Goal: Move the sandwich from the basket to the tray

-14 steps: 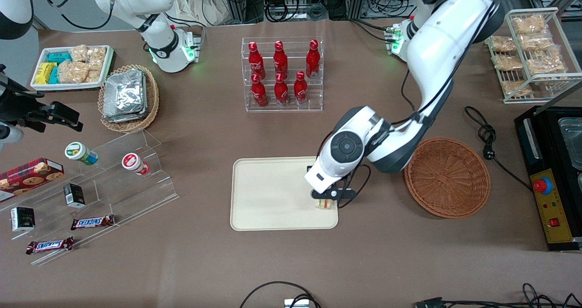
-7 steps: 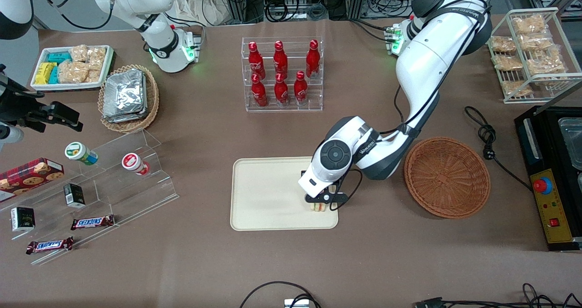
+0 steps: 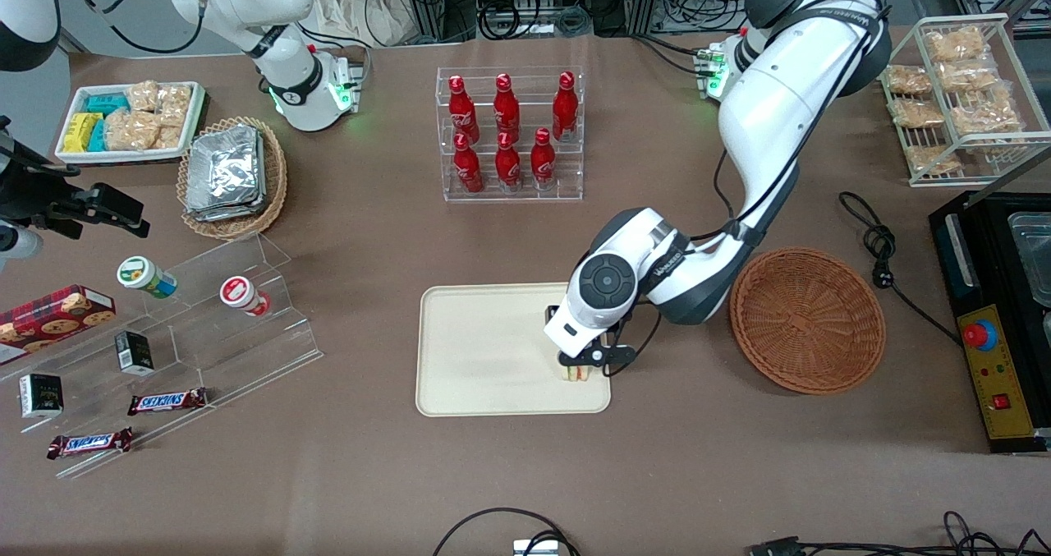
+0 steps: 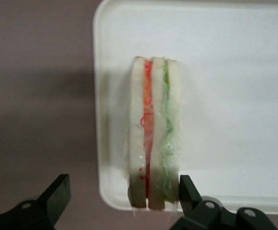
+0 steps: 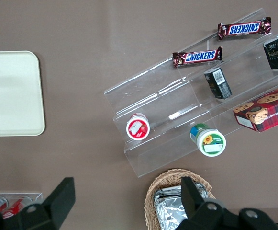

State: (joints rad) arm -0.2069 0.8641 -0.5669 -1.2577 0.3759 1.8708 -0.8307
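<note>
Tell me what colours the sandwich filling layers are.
Orange-red and green, between white bread; the sandwich shows best in the left wrist view, under the open gripper.

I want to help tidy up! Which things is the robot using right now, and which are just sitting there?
Using:
sandwich, on the tray, near its corner
gripper, open, fingers either side of the sandwich

Just sitting there:
basket
red bottles
Snickers bars
foil packets
cookie box
</note>
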